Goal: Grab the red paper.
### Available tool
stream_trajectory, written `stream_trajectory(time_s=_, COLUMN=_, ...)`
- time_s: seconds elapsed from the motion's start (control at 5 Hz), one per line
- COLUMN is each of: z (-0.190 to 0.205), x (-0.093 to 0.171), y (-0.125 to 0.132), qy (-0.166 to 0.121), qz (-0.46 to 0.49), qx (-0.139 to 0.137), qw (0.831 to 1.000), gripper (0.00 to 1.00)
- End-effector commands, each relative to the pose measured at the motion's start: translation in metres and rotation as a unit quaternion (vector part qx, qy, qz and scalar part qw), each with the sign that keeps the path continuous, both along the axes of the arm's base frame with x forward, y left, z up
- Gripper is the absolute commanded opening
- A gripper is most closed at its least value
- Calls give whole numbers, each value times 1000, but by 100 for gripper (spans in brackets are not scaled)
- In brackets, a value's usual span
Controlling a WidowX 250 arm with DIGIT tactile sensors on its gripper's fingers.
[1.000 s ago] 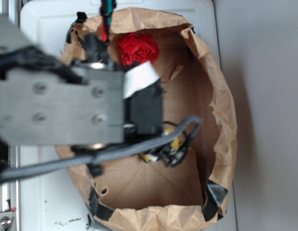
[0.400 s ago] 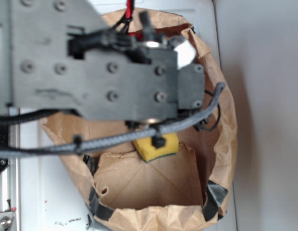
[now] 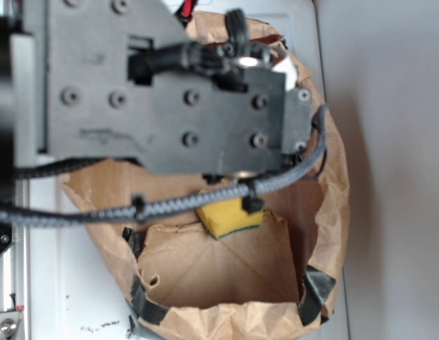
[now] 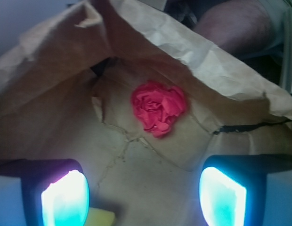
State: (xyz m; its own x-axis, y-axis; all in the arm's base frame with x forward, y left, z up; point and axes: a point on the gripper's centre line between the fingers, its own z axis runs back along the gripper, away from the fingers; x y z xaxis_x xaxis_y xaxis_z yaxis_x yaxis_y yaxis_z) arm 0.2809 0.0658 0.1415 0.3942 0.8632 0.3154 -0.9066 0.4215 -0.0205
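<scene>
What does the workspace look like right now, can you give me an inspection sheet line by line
Surface: crumpled brown paper bag, rolled open, black tape on its rim, on a white base.
Job's things: red paper lies on the bag floor, free, hidden by the arm in the exterior view.
Clutter: yellow sponge with green underside, inside the bag.
Grippers: gripper open, fingers short of the red paper, touching nothing.
Cables: braided grey cable crosses over the bag.
Surroundings: grey wall to the right.
</scene>
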Motion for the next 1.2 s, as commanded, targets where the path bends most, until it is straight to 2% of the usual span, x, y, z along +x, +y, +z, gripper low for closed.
stream_trajectory(time_s=0.0, z=18, x=-4, y=22, qy=-27, qz=8, qx=17, qw=999, gripper=100)
stream_trajectory(time_s=0.8, z=18, x=-4, y=22, qy=-27, qz=8, qx=17, qw=999, gripper=100)
stream_trajectory(time_s=1.0, z=3, x=1, y=23, qy=-27, qz=49, qx=7, qw=998, gripper=100)
